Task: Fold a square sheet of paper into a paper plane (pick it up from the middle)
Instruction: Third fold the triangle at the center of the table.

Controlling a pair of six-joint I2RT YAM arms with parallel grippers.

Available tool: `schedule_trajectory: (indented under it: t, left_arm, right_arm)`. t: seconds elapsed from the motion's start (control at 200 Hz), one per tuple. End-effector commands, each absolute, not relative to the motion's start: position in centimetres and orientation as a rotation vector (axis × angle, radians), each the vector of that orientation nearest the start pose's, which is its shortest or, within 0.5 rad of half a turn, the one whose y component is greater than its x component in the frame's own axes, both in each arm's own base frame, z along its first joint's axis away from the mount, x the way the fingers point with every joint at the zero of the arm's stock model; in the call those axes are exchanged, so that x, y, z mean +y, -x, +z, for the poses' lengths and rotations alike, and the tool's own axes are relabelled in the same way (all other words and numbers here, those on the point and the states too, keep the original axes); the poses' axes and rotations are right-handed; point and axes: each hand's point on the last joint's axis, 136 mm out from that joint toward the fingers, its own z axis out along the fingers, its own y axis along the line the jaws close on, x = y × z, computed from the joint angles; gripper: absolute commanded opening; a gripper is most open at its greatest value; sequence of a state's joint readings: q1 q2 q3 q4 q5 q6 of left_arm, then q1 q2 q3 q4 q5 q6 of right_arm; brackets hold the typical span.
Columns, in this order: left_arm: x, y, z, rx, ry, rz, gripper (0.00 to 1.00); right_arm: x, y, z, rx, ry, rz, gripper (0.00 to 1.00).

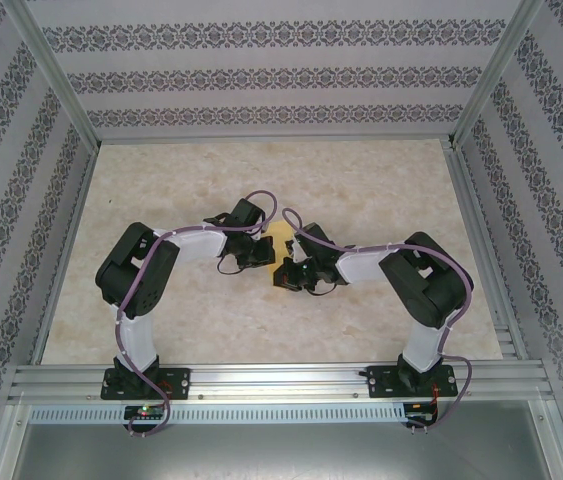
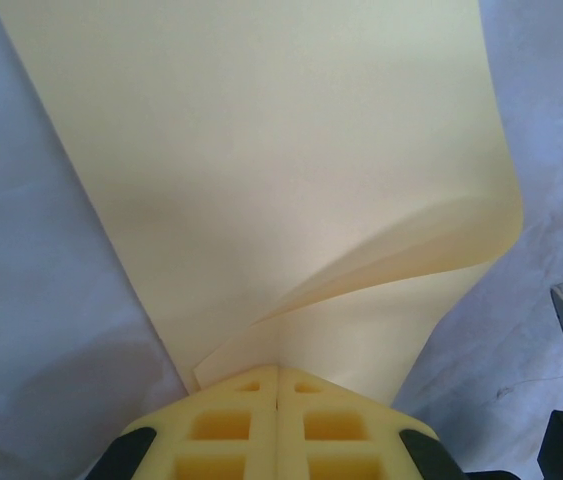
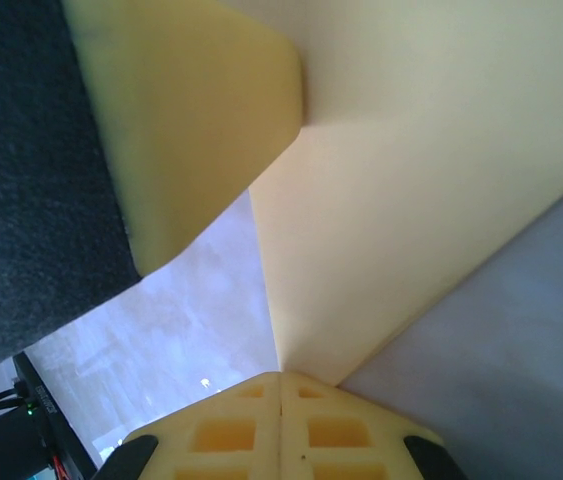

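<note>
Where patterned walls (image 1: 261,70) close it in on three sides: one table (image 1: 261,180), pale marbled top. Two arms, left arm (image 1: 139,275) and right arm (image 1: 429,285): black and white, bent inward, wrists meeting near mid-table. One square sheet of paper (image 2: 261,150): pale yellow, between the two wrists at mid-table, one layer curling over another; whether it is clear of the tabletop, cannot tell. One left gripper (image 2: 278,372): yellow fingers pressed together, pinching the sheet's edge. One right gripper (image 3: 280,378): fingers likewise pressed together, clamped on the sheet, a flap curling over nearby.
</note>
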State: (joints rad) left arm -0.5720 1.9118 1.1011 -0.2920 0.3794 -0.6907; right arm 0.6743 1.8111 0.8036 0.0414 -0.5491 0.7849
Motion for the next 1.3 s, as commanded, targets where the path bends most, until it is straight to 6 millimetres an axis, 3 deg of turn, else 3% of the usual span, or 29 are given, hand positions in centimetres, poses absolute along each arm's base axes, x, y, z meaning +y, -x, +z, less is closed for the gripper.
schedule_trajectory:
  t: [0.0,0.12,0.18,0.38,0.649,0.834,1.074,1.294]
  left_arm:
    - [-26.1,-30.2,-1.6,2.986,0.097,-0.668,0.0]
    - [-26.2,-30.3,-1.4,2.98,0.098,-0.671,0.0]
    - [-26.2,-30.4,-1.3,2.979,0.097,-0.67,0.0]
    - [-26.2,-30.3,-1.3,2.98,0.092,-0.671,0.0]
    - [-26.3,-30.4,-1.1,2.978,0.092,-0.677,0.0]
    - [-26.3,-30.4,-1.1,2.979,0.089,-0.674,0.0]
    - [-26.3,-30.5,-0.8,2.976,0.079,-0.668,0.0]
    - [-26.2,-30.6,-0.8,2.977,0.084,-0.662,0.0]
  right_arm:
    - [30.9,-24.4,1.5,2.84,0.141,1.112,0.01]
    - [30.9,-26.6,4.7,2.724,0.117,1.142,0.01]
    - [30.5,-27.6,5.4,2.695,0.087,1.127,0.0]
    - [29.5,-29.5,3.8,2.727,-0.011,1.12,0.0]
    - [30.2,-29.7,2.5,2.748,-0.014,1.155,0.0]
    - [29.3,-29.7,1.1,2.798,-0.066,1.081,0.0]
    - [29.4,-31.1,4.6,2.703,-0.029,1.111,0.0]
    - [28.7,-31.9,2.8,2.748,-0.077,1.067,0.0]
